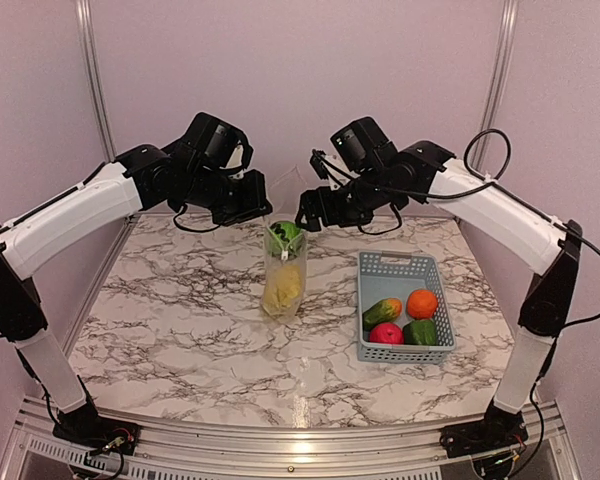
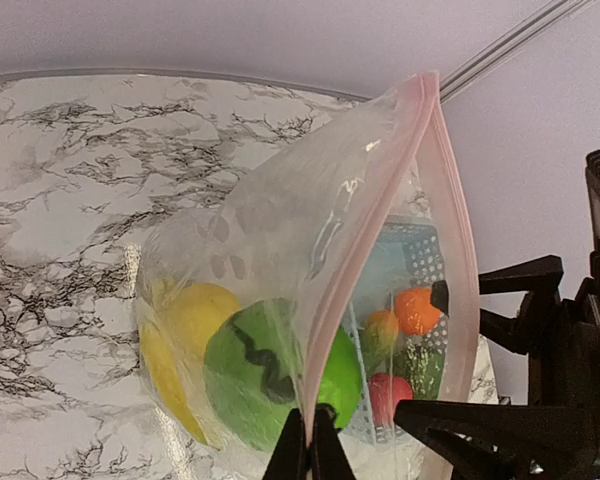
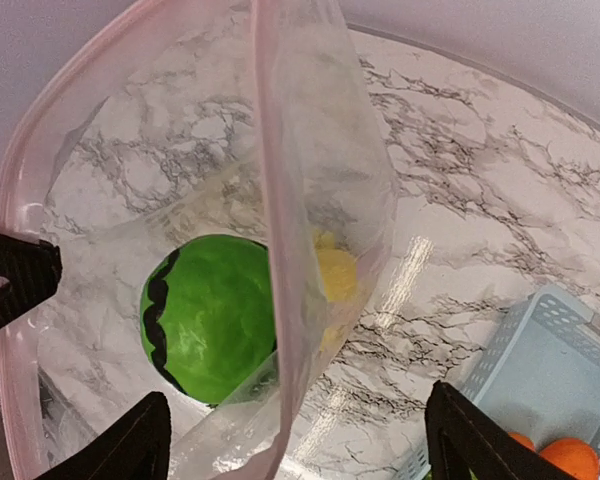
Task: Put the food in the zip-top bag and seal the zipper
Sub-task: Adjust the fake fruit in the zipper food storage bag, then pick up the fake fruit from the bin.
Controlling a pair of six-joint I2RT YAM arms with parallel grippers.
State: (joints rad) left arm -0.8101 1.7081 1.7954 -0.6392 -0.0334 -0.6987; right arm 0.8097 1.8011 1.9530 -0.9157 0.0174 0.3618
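The clear zip-top bag hangs upright over the middle of the table. My left gripper is shut on its pinkish zipper edge. Inside lie a green round toy with a black zigzag and yellow food. My right gripper stands open at the bag's mouth. One side of the rim hangs between its fingers, unclamped. Both grippers meet above the bag in the top view, left gripper and right gripper. More food sits in the basket: a mango, an orange, a red apple and a green pepper.
The grey-blue perforated basket stands on the marble table, right of the bag. Pale walls with metal rails close in the back and sides. The arm bases are bolted at the near edge.
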